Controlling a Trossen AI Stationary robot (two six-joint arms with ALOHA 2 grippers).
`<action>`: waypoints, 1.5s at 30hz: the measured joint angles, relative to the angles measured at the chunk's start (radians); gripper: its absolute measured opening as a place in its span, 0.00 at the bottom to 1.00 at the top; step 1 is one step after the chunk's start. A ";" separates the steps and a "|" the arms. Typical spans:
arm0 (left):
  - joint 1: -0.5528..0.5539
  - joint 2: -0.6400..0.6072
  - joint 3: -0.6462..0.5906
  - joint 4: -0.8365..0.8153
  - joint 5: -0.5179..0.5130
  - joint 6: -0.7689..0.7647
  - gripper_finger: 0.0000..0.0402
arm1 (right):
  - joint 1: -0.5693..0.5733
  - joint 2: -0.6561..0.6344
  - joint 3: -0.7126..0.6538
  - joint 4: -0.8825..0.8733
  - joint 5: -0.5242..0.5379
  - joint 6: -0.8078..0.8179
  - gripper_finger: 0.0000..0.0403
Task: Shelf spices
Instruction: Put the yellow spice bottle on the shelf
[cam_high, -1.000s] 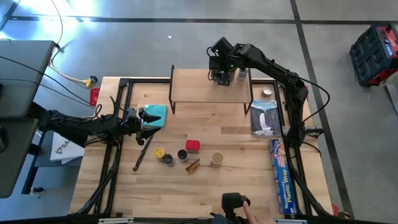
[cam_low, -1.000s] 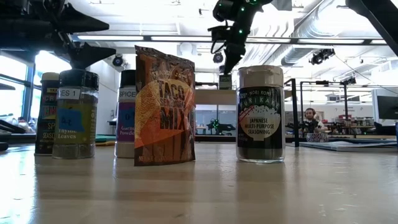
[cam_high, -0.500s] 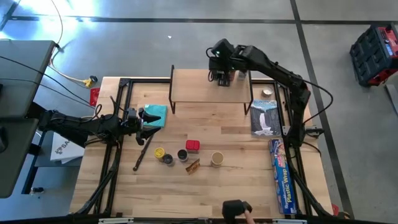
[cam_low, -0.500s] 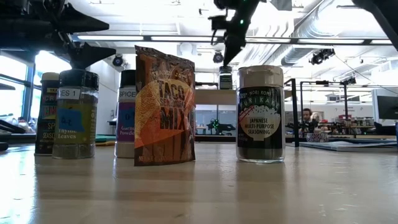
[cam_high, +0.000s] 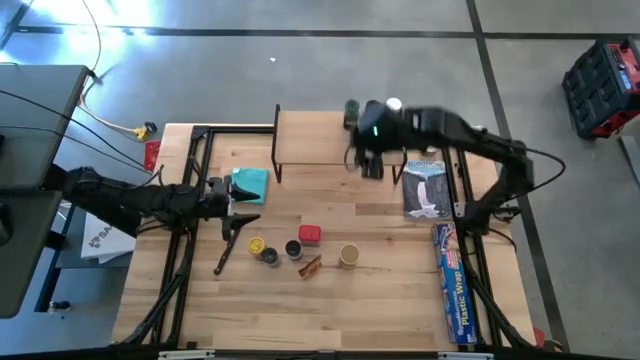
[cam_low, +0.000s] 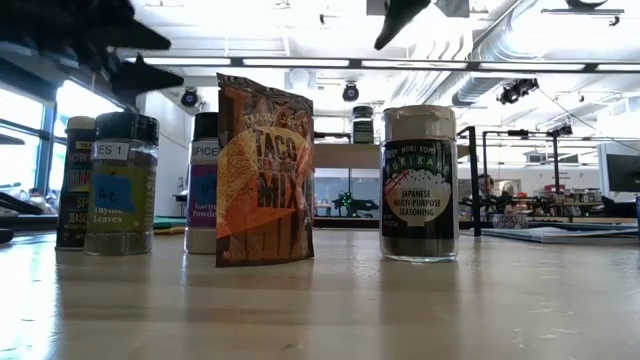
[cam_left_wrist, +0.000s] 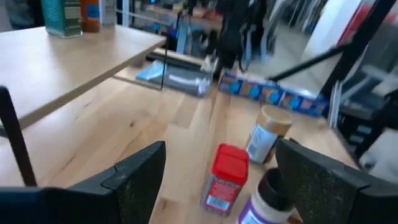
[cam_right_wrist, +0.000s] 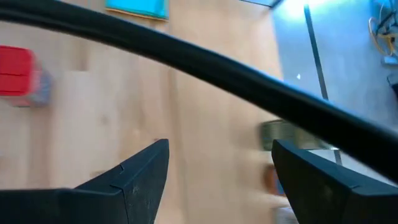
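The shelf stands at the table's far middle, with a green-lidded jar and a white-lidded jar at its far right corner. Several spices stand in a row on the table: yellow-lidded jar, red box, brown-orange packet, tan-lidded jar. My right gripper hangs open and empty above the shelf's near right corner. My left gripper is open and empty at the left, beside the teal cloth; its wrist view looks toward the red box.
A long blue plastic-wrap box lies along the table's right edge, and a printed sheet lies beside the shelf. A slim dark rod lies left of the jars. Bare wood spreads between the shelf and the spice row.
My right gripper has risen off the jar standing on the shelf's far right part and swung fast toward the table's near edge, past the shelf's front. The jar stays upright on the shelf. My left gripper has tipped.
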 joint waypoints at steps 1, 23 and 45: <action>-0.016 0.022 0.041 -0.048 -0.014 0.000 0.74 | 0.041 -0.025 -0.053 0.031 0.021 0.030 0.69; -0.589 0.630 0.433 -0.711 -0.244 -0.845 0.74 | 0.616 -0.152 -0.784 0.842 0.638 0.338 0.69; -0.619 0.968 0.440 -0.772 -0.347 -1.178 0.74 | 0.586 -0.152 -0.785 0.892 0.618 0.292 0.69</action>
